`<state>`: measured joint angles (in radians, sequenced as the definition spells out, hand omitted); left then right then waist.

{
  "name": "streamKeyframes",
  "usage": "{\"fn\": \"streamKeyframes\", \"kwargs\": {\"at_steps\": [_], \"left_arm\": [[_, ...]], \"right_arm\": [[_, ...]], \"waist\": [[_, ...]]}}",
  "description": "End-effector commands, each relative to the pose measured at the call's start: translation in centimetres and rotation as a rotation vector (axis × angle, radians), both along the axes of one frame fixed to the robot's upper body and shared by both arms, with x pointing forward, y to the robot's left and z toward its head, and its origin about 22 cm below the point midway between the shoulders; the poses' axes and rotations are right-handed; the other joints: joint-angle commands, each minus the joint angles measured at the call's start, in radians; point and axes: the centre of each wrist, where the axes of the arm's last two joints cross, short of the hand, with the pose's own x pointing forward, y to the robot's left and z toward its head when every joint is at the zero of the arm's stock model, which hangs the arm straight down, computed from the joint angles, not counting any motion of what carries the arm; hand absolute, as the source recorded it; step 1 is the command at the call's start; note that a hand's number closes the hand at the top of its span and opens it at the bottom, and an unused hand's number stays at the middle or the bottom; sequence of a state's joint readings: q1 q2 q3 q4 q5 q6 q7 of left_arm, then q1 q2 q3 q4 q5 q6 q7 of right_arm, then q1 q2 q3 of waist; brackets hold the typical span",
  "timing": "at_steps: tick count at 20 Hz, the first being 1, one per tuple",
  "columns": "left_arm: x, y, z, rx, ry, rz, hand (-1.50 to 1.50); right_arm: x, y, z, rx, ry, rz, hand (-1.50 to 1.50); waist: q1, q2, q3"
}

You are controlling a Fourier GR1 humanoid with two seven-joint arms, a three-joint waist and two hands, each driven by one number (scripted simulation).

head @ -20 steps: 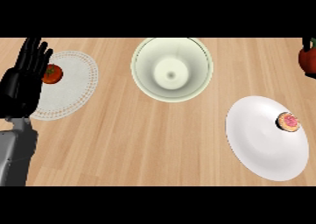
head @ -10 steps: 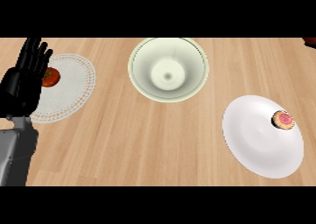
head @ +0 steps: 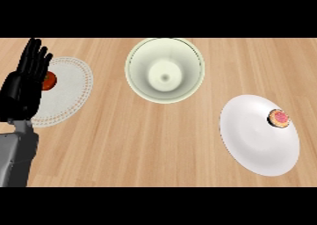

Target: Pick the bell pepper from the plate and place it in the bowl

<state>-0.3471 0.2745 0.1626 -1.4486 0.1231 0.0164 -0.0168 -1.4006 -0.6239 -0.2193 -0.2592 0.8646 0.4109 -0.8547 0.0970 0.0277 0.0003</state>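
Red tomato (head: 49,80) on dotted plate (head: 68,94) — left; pale bowl (head: 165,70) — top centre

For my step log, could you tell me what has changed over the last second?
The red object and dark shape at the upper right edge slid out of view. The bowl, white plate with its small round item, and dotted plate drifted slightly left. The left hand stayed open, holding nothing.

A white plate (head: 251,140) on the wooden counter (head: 148,145) bears a small pink-centred round item (head: 279,117).

Open left robot hand (head: 26,83) resting, cream bowl (head: 164,70), white plate (head: 258,136)
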Motion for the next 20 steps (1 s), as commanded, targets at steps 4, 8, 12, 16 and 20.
{"fn": "streamKeyframes", "kwargs": {"at_steps": [4,8,12,16,20], "left_arm": [[-0.4,1.2,0.5,0.007,-0.001,0.011,0.00],[-0.5,0.7,-0.5,-0.005,0.013,0.042,0.00],[-1.3,1.4,0.3,0.004,0.002,0.049,0.00],[-1.3,2.1,0.5,-0.007,0.009,0.040,0.00],[-1.9,1.9,-1.4,0.003,0.012,0.054,0.00]], "right_arm": [[1.6,7.2,0.3,-0.029,0.149,0.231,1.50],[2.1,12.2,-0.4,-0.086,0.187,0.281,1.50],[2.3,15.1,-4.0,-0.120,0.232,0.312,1.50],[1.9,19.1,-5.7,-0.158,0.246,0.321,1.50],[1.4,21.1,-9.3,-0.203,0.220,0.295,1.50]], "waist": [[-0.018,-0.007,-0.001],[-0.033,-0.009,-0.001],[-0.047,-0.016,-0.001],[-0.054,-0.016,-0.001],[-0.062,-0.015,-0.001]]}}
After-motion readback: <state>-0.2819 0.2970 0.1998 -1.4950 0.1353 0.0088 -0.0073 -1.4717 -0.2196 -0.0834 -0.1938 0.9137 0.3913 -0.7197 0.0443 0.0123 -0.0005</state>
